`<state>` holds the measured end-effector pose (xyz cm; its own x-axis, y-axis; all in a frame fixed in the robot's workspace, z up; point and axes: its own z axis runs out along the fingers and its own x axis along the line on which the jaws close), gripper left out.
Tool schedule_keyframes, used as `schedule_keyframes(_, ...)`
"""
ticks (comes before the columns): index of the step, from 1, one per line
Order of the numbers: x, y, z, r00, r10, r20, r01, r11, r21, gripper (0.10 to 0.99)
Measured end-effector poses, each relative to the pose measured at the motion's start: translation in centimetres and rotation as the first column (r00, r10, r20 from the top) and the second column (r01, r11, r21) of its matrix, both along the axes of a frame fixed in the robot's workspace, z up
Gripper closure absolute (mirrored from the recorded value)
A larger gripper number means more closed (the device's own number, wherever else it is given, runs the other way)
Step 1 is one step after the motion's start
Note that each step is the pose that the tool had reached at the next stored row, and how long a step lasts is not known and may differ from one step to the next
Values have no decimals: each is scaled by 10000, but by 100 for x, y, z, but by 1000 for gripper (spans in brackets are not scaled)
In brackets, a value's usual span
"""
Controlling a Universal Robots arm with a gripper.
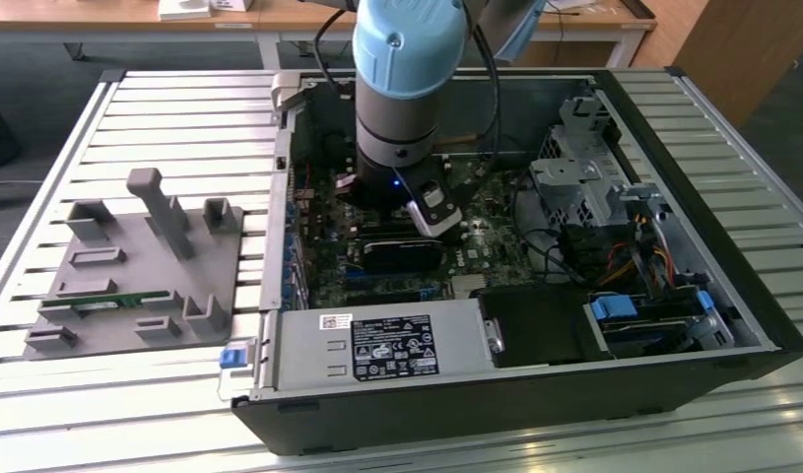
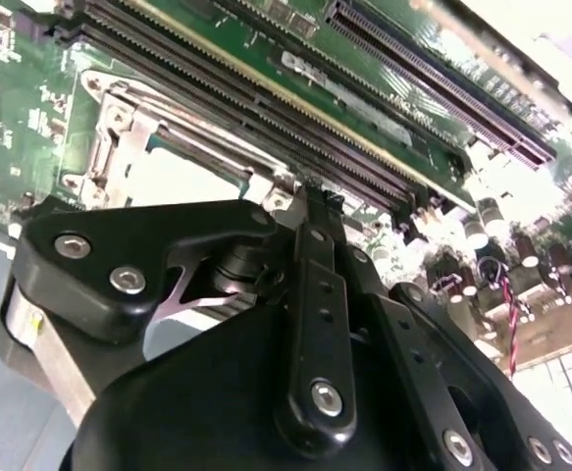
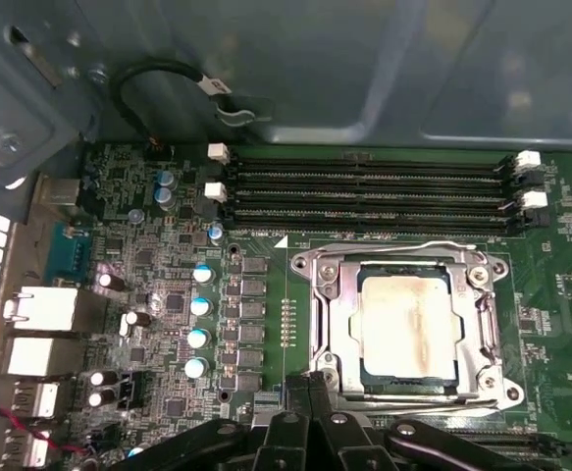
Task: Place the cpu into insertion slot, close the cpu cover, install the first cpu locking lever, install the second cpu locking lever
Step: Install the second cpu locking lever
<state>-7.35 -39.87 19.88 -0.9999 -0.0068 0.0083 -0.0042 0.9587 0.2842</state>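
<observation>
The cpu (image 3: pixel 409 324), a dull silver square, lies in the insertion slot (image 3: pixel 403 381), whose dark rim shows around it. The cpu cover (image 3: pixel 333 324), a silver frame with a window, lies flat over the chip. One thin wire lever (image 3: pixel 393 247) runs along the cover's side by the memory slots, and another (image 3: pixel 423 397) runs along the side nearest my gripper; I cannot tell if either is latched. My gripper (image 3: pixel 308 391) is shut with nothing in it, its tips at the cover's edge. In the second wrist view the gripper (image 2: pixel 310 201) sits just beside the cover (image 2: pixel 119 147).
The arm (image 1: pixel 394 118) reaches down into the open computer case (image 1: pixel 716 296). Long black memory slots (image 3: pixel 364 186) lie beside the socket, with capacitors (image 3: pixel 199 306) on the other side. A labelled power-supply box (image 1: pixel 374 345) is at the case's near side, and a grey fixture (image 1: pixel 138 266) is at the exterior view's left.
</observation>
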Motion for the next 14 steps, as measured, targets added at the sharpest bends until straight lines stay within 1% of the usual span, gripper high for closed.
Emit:
schedule_keyframes(2,0,0,32,10000,-1,1,1,10000,4,980)
schedule_keyframes(10,0,0,233,10000,0,0,0,10000,20,980)
schedule_keyframes(14,0,0,289,10000,0,1,0,10000,64,980)
